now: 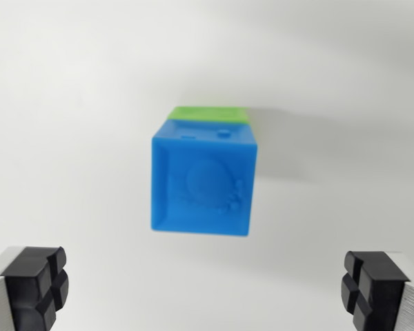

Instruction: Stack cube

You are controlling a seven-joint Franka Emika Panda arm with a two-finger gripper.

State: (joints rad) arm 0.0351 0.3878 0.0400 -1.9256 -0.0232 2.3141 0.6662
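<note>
At the bottom corners of the wrist view, the gripper (207, 289) shows its two black rubber pads (38, 279) spread wide apart, one at each edge, with nothing between them; the jaws stand fully open and hold nothing. Just beyond the gap, roughly centred between the pads, the blue cube (202, 181) sits on top of the green cube (210, 114), of which only a thin strip peeks out past the blue one's far edge. The blue cube's upper face is recessed, with a round embossed figure inside, too blurred to read. It looks squarely seated and only slightly offset, so the stack appears made, and the wide jaws suit a release with clearance on both sides, leaving the cube undisturbed. The surface (69, 103) is a plain, matt white sheet, with a soft shadow falling toward the wrist view's right of the stack. No other object, wall or edge of the room is visible here.
</note>
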